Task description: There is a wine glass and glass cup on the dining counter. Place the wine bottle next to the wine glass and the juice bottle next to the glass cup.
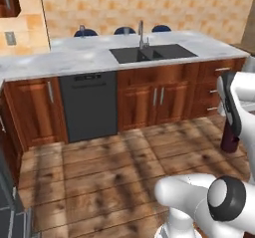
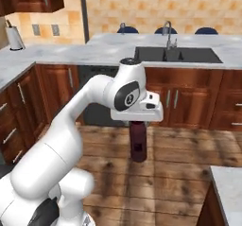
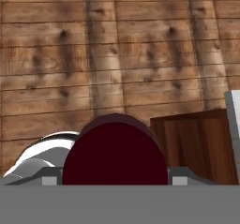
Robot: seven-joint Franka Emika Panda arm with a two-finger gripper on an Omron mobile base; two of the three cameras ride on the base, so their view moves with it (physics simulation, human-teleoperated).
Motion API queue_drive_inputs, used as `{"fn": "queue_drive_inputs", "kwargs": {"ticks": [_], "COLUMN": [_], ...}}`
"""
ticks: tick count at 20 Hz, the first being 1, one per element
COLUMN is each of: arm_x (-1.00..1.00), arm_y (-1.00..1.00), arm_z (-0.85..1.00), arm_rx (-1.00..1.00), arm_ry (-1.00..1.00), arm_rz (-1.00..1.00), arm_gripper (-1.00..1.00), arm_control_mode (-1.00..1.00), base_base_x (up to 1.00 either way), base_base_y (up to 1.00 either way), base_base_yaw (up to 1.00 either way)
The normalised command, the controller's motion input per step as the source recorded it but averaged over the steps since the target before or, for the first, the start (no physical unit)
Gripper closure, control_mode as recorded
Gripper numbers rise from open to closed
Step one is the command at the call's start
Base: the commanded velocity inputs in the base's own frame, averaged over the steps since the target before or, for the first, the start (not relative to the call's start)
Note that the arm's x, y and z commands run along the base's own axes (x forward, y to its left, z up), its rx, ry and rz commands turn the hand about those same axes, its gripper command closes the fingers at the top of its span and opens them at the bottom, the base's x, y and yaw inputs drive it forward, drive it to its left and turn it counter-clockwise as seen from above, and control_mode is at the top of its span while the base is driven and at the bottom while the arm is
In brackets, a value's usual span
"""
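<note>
1. Cabinets in brown wood run under the dining counter (image 1: 64, 58), whose pale veined marble top stretches across the far side of the room from left to right.
2. A dark dishwasher panel (image 1: 88, 105) sits in the cabinet run left of centre in the left base view, just left of the cupboard doors under the sink.
3. The dark sink (image 1: 152, 53) is sunk into the counter right of the dishwasher, with a curved steel tap (image 1: 141, 34) standing at its far edge.
4. Three blue stool backs (image 1: 125, 31) peek above the far edge of the counter, in front of the tan tiled wall.
5. In the right base view a paper towel roll (image 2: 15, 38) stands on the counter at the far left, near the corner.
6. The wine bottle (image 2: 138, 141) hangs upright above the wooden floor (image 1: 99, 172), well on the near side of the counter and clear of it; it is dark red-black and its neck disappears into the hand.
7. The gripper (image 2: 137, 119) points straight down over the floor and is clamped around the top of the bottle; in the hand view the bottle's round dark body fills the space between the two finger tips.
8. At the near right of the right base view a second marble corner (image 2: 229, 187) with a brown wood side juts in, beside and below the bottle.
</note>
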Motion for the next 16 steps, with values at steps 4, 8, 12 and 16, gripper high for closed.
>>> {"fn": "queue_drive_inputs", "kwargs": {"ticks": [4,8,12,16], "arm_x": [0.00,0.00,0.00,0.00], "arm_y": [0.00,0.00,0.00,0.00], "arm_z": [0.00,0.00,0.00,0.00], "arm_rx": [0.00,0.00,0.00,0.00], "arm_ry": [0.00,0.00,0.00,0.00], "arm_rz": [0.00,0.00,0.00,0.00], "arm_gripper": [1.00,1.00,1.00,1.00], "arm_control_mode": [1.00,1.00,1.00,1.00], "base_base_x": [0.46,0.52,0.59,0.75], "base_base_y": [0.00,0.01,0.00,0.00], "base_base_yaw": [-0.49,-0.43,-0.34,-0.11]}}
